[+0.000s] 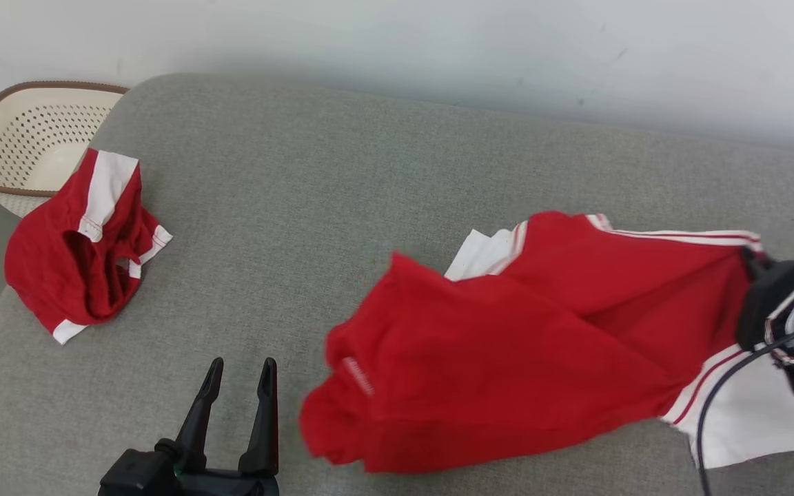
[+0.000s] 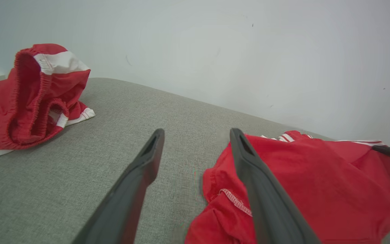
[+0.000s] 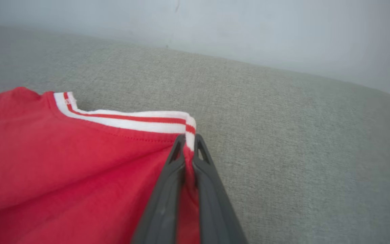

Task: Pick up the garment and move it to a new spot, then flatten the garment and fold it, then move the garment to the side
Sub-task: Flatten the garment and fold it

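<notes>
Pinching garment (image 3: 63,152) between right jaws.

The crumpled red cloth garment (image 1: 507,344) I face has white panels and a white band with thin red stripes. The smaller bunched red shorts (image 1: 73,255) carry white bands, the woven cushion (image 1: 300,207) is flecked grey, and the perforated basket (image 1: 25,138) is cream, brown-rimmed.

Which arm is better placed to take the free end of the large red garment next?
Likely left: the left gripper, open, sits beside that end; the right gripper is shut on the garment's striped trim.
</notes>
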Robot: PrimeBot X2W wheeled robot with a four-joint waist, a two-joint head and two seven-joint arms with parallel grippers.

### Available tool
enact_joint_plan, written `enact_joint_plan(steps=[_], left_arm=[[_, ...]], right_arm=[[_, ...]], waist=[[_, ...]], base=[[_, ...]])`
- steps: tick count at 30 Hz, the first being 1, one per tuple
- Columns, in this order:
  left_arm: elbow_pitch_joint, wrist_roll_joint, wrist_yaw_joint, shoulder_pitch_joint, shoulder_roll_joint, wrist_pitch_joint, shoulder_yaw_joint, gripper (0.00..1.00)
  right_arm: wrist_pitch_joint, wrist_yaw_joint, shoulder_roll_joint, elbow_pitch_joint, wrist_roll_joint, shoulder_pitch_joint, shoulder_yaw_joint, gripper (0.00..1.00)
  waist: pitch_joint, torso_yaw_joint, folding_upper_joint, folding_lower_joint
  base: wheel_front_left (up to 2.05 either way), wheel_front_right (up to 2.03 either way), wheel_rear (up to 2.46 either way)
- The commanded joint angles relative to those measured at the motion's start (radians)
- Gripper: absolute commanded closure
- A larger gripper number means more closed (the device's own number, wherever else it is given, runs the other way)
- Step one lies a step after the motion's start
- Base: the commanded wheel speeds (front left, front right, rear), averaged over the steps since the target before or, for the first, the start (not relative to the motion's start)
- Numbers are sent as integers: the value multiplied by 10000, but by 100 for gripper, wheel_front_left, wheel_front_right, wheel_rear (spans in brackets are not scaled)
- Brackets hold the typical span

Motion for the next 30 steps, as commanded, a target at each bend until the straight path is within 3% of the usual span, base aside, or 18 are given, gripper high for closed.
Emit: enact_joint_plan(steps=[1, 7, 8, 9, 10, 19, 24, 30], left_arm=[[-39, 34, 46, -55, 3, -38, -8, 0], [10, 2, 27, -84, 3, -38, -15, 0], [29, -3, 17, -108, 1, -38, -17, 0], [48, -3, 10, -127, 3, -38, -15, 0], [60, 5, 7, -137, 3, -38, -15, 0], [124, 133, -30, 18, 3, -38, -74, 0], [105, 165, -61, 124, 1, -38, -81, 0], [99, 193, -80, 212, 3, -38, -78, 0]], right_arm=[[-287, -11, -134, 244, 78, -153, -178, 100], [-732, -11, -49, 835, -112, -242, -275, 100], [-805, -11, 14, 894, -156, -254, -249, 90], [-907, -11, 66, 951, -199, -276, -236, 34], [-1052, -11, 81, 1052, -228, -334, -276, 0], [-2347, -11, 230, 1074, -1154, -545, -904, 0], [-2329, -11, 308, -1082, -1899, 498, -2441, 0], [-2333, -11, 977, -3748, -2978, 2427, -4286, 0]], waist=[[48, -46, -1, -1], [107, -156, -1, -1], [108, -175, -1, -1], [101, -196, -1, -1], [84, -223, -1, -1], [-218, -427, -1, -1], [-294, -544, -1, -1], [-347, -650, -1, -1]], base=[[0, 0, 0], [0, 0, 0], [0, 0, 0], [0, 0, 0], [0, 0, 0], [0, 0, 0], [0, 0, 0], [0, 0, 0]])
